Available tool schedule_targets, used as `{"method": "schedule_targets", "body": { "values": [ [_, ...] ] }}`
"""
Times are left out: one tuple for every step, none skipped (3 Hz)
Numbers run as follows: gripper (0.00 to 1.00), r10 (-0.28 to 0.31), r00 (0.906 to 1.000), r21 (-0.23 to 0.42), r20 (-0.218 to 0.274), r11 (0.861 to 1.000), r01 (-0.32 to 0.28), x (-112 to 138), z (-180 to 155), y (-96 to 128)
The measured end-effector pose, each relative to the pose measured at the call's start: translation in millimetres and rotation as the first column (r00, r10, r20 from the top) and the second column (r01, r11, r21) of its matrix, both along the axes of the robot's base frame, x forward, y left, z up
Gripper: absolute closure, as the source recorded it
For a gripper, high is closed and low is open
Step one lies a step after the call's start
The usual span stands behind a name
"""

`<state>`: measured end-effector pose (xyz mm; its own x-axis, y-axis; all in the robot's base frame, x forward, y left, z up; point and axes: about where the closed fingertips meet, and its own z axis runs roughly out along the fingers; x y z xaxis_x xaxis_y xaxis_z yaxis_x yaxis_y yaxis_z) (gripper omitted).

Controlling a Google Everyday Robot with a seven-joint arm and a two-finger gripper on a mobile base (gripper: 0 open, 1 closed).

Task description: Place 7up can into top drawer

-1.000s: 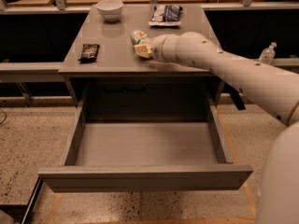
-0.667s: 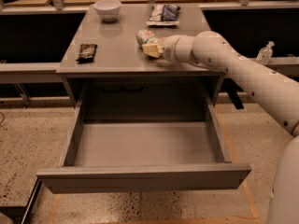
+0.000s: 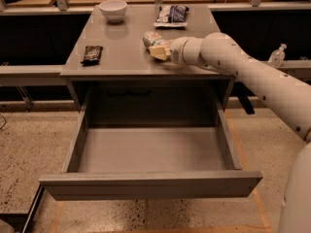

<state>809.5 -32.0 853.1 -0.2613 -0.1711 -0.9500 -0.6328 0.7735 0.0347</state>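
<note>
gripper (image 3: 159, 51) low over table (image 3: 116, 57), closed on can. 7up can (image 3: 151, 37) tilted, touching gripper tip, far side. Risk: off-centre grasp, can slips, rolls toward snack bag (image 3: 171, 14) behind. top drawer (image 3: 150, 184) open below gripper; early release clips table edge.

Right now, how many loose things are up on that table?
4: white bowl far left, snack bag right of the bowl, dark snack bar near left, 7up can at the gripper, mid-table. The arm may hide more.
</note>
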Motion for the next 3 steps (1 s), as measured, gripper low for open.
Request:
{"method": "schedule_targets", "body": {
  "values": [
    [1.00,0.000,1.0000,0.000,0.000,1.000,0.000,0.0,0.3,0.0],
    [0.84,0.000,1.0000,0.000,0.000,1.000,0.000,0.0,0.9,0.1],
    [0.84,0.000,1.0000,0.000,0.000,1.000,0.000,0.0,1.0,0.1]
  ]
}}
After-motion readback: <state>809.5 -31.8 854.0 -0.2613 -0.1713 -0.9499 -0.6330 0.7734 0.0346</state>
